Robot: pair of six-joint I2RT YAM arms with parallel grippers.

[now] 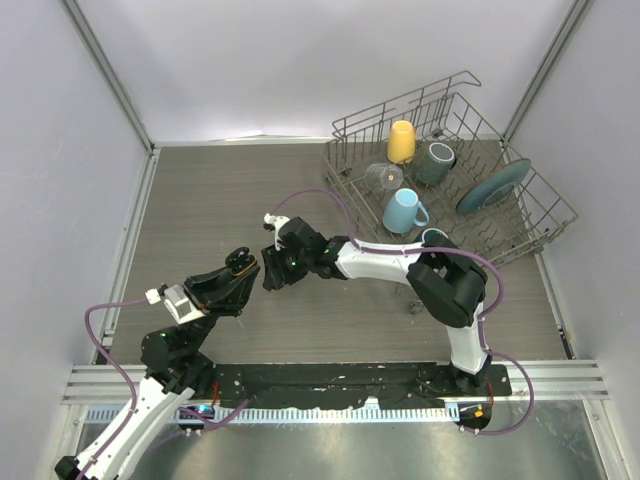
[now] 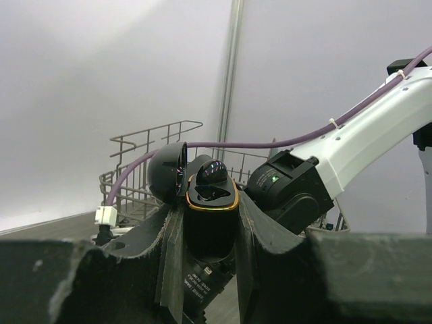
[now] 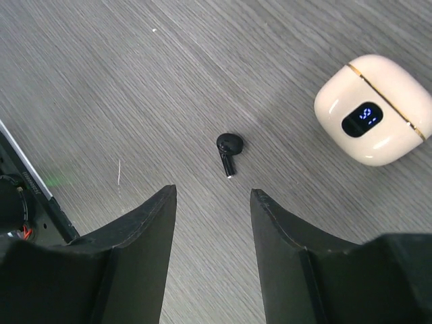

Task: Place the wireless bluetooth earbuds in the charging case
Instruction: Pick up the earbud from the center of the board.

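My left gripper [image 2: 209,226] is shut on a black charging case [image 2: 210,202] with a gold rim, held upright off the table. Its lid [image 2: 167,172] stands open to the left, and one black earbud [image 2: 211,173] sits in the case. In the top view this gripper [image 1: 236,268] is at the left, and my right gripper [image 1: 273,274] hangs close beside it. The right gripper [image 3: 212,194] is open above the table with nothing between its fingers. A second black earbud [image 3: 229,152] lies on the wood just beyond the fingertips.
A closed cream-white case [image 3: 373,108] with a lit blue display lies to the right of the loose earbud. A wire dish rack [image 1: 540,215] at the back right holds a yellow mug [image 1: 401,140], a blue mug [image 1: 403,210] and a teal plate [image 1: 493,185].
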